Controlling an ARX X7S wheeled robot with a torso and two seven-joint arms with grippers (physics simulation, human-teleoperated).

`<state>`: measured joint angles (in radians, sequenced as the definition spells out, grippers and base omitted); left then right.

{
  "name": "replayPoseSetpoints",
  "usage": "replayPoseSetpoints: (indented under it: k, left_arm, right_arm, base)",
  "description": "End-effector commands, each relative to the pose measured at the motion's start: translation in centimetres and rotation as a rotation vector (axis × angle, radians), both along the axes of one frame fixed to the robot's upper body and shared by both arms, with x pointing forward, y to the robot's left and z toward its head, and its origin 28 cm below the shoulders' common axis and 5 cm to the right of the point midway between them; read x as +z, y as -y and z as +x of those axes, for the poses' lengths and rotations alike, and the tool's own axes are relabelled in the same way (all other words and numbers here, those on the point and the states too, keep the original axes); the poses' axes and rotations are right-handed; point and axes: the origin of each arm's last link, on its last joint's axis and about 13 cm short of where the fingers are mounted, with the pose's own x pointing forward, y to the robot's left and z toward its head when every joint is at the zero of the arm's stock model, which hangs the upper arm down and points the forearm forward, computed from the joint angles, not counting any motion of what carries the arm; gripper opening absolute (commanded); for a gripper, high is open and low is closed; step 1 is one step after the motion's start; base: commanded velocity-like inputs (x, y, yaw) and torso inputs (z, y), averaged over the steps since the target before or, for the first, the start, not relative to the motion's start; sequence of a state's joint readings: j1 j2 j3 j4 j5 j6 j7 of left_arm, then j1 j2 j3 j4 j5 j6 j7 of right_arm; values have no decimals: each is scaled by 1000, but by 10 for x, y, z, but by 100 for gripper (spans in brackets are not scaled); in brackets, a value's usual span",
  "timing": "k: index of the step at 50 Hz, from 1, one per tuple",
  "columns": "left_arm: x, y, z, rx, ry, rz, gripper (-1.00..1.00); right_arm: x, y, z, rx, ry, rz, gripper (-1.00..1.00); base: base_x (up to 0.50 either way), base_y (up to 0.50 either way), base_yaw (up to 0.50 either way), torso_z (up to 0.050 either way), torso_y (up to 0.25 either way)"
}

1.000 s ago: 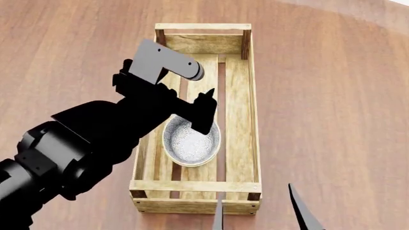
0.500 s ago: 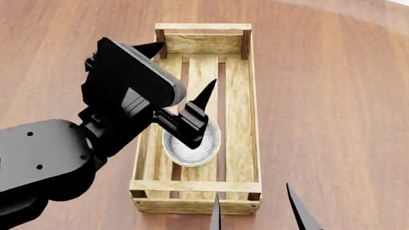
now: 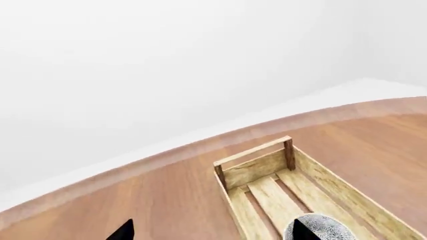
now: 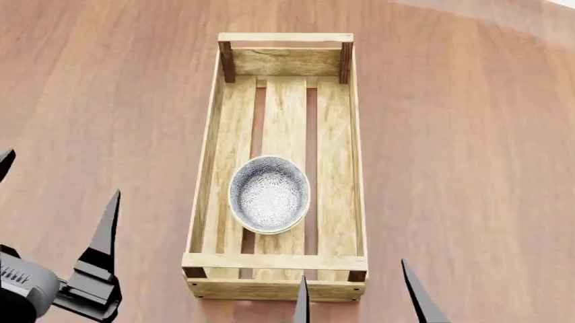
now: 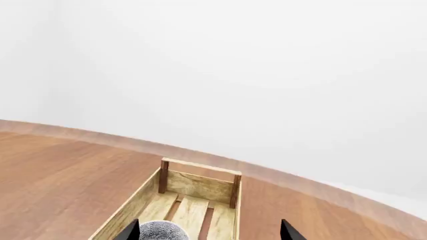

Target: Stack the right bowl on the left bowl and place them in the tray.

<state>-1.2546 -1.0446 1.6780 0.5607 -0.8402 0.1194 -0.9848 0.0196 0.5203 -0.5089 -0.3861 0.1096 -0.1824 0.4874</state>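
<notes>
The left gripper [image 4: 56, 195] has pulled back from over the tray [image 4: 357, 168]. A second ago its arm reached across the near half of the tray with its fingers at the bowls [image 4: 268, 194]; half a second ago it had lifted and was drawing off; now it is held high above the table, off the tray's near left corner, clear of the wood. Its jaws stand wide apart and hold nothing, with bare tabletop [image 4: 108, 101] between them.

The bowls lie inside the tray, on the slat floor in its near half, between the two long sides. In the head view they read as a single speckled grey bowl with one rim, so I cannot tell from here whether two are nested; the left wrist view shows only a part of the grey rim [image 3: 323, 227] in the tray.

The right gripper [image 4: 359, 296] hovers just outside the tray's near end wall, its jaws apart and empty, in much the same place as before.

By my judgement the release is done: the bowls stayed put as the left arm withdrew, neither tipped nor dragged. If both are indeed stacked there, the task looks complete, with only retreat of the arms left.
</notes>
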Motion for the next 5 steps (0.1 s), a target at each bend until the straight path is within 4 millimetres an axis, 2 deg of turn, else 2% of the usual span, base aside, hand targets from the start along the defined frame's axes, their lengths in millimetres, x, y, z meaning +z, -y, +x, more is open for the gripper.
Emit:
replayPoseSetpoints:
  k: [1,5]
  left_arm:
    - [-25,-21,-29,159,92,-38,100]
    - [-40,-28,-25,250,184,-12,100]
  right_arm:
    - [2,5,5,-38,39,-9,100]
    - [6,12,11,-93,66,16,100]
  base:
    - [0,0,0,0,0]
    - [0,0,0,0,0]
